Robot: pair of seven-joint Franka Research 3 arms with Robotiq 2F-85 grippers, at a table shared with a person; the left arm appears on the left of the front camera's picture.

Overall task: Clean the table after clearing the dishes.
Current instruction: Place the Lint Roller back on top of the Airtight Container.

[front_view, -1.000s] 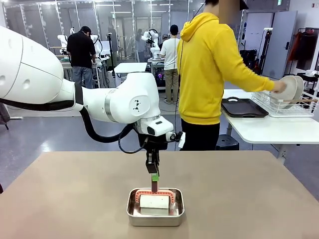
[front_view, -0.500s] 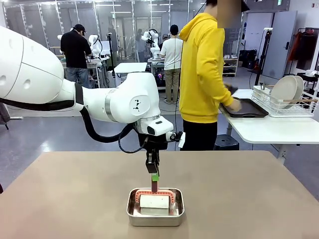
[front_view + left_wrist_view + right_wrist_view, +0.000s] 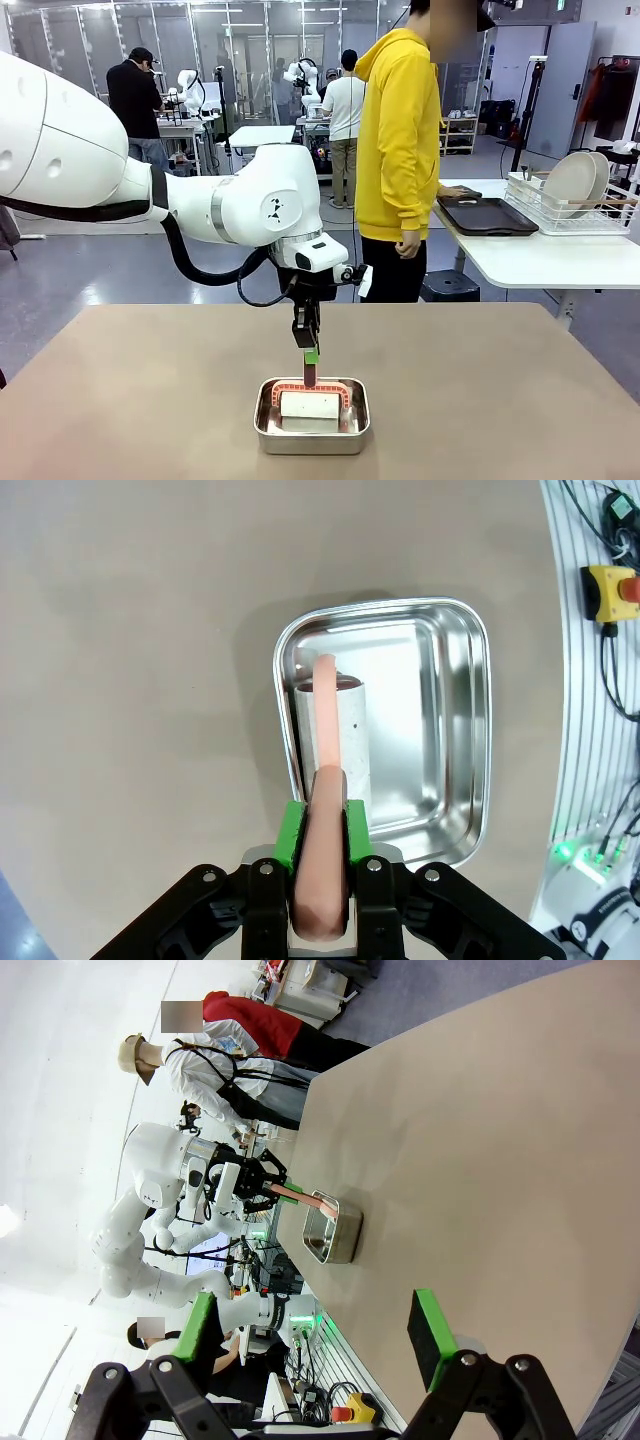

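Tan-brown matte table (image 3: pixel 150 400), lower centre rectangular steel pan (image 3: pixel 311 428) holding white roller (image 3: pixel 309 404), left gripper (image 3: pixel 309 352) clamped on its salmon handle (image 3: pixel 325 820), right gripper (image 3: pixel 315 1335) fingers apart.

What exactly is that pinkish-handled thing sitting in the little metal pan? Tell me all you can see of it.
The roller looks like a lint or cleaning roller: a white cylinder lying flat in the steel pan, carried on a salmon-pink frame that arches over it and runs up into a straight handle. The material looks like plastic. The left gripper is shut on that handle between its green pads, directly above the pan, which stands on the tan table near its front edge.
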